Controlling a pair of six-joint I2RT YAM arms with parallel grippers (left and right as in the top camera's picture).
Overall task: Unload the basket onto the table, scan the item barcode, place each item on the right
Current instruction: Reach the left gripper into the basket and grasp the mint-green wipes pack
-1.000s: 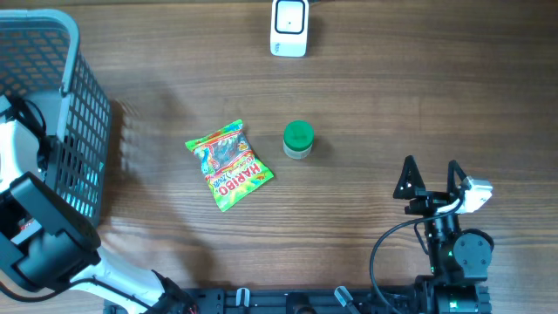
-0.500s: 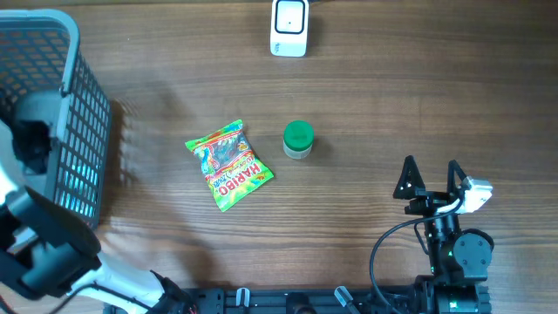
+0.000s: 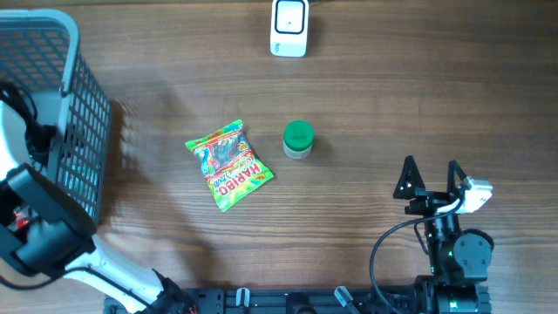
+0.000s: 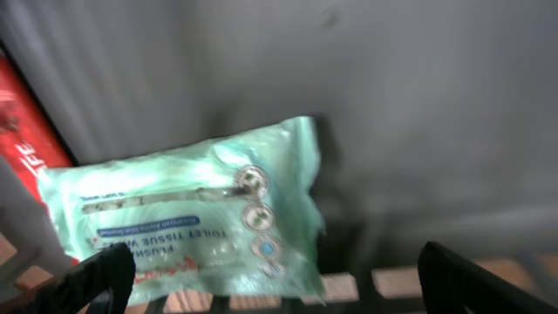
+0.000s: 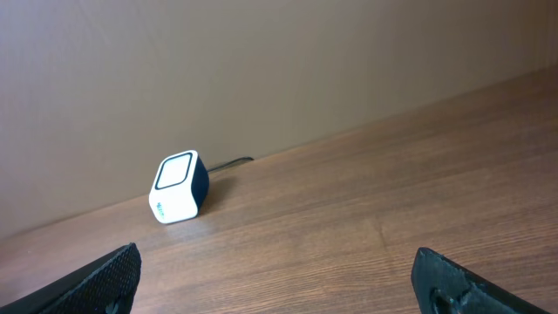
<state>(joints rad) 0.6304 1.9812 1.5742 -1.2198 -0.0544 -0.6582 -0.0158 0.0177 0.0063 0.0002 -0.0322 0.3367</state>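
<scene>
Green tissue pack [image 4: 192,218], left wrist view only (left gripper [image 4: 275,272], right gripper [image 5: 275,266] both apart)

Candy bag [image 3: 229,164], centre of overhead view: "HARIBO" in red. Green pack [image 4: 196,218], left wrist view: upside-down print, "TOILET TISSUE" legible, remainder blurred. Red package [image 4: 26,122], left edge: white letters, cut off.

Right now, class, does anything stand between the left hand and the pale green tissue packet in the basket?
Nothing visible does: the open left hand faces the pale green tissue packet inside the grey mesh basket.
</scene>
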